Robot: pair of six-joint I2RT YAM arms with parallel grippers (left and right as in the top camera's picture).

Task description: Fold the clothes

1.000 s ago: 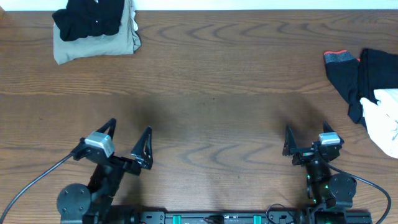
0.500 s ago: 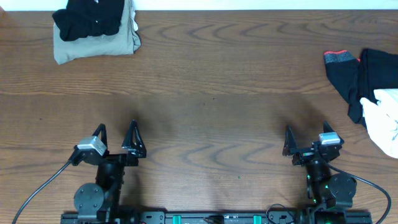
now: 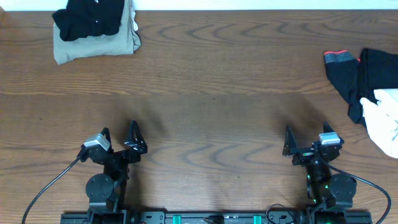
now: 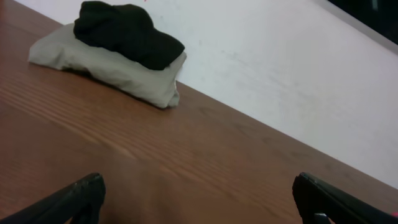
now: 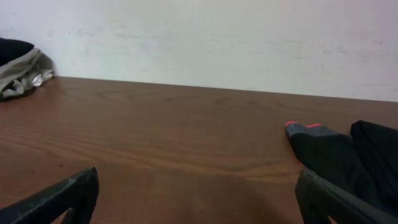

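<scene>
Left arm has pulled back toward the base rail (image 3: pixel 199 219) over the last second. left gripper (image 3: pixel 118 129) now sits just off the rail's left end, jaws spread wide with nothing between them; right gripper (image 3: pixel 306 130) hasn't budged, just off the rail's right end, equally wide and empty. Straight out from the rail is bare table (image 3: pixel 205 93), so nothing is staged for folding yet. Unfolded pile (image 3: pixel 367 87) lies out past the rail's right end and runs off frame: white garment (image 3: pixel 387 121) on the rail side overlapping a black garment (image 3: pixel 373 68), and a dark piece with red-orange trim (image 3: pixel 339 59) beside that. Folded stack (image 3: pixel 96 34), black on khaki, is farthest from the rail, beyond its left end by the wall. Risks as I see them: a pinch where white overlaps black likely lifts two layers at once; dragging one piece toward the rail may tow its neighbours; can't tell how much of the pile is supported out of frame, so an outward nudge could drop it; left arm looks too far off to help spread, so a one-handed pull probably bunches the fabric
</scene>
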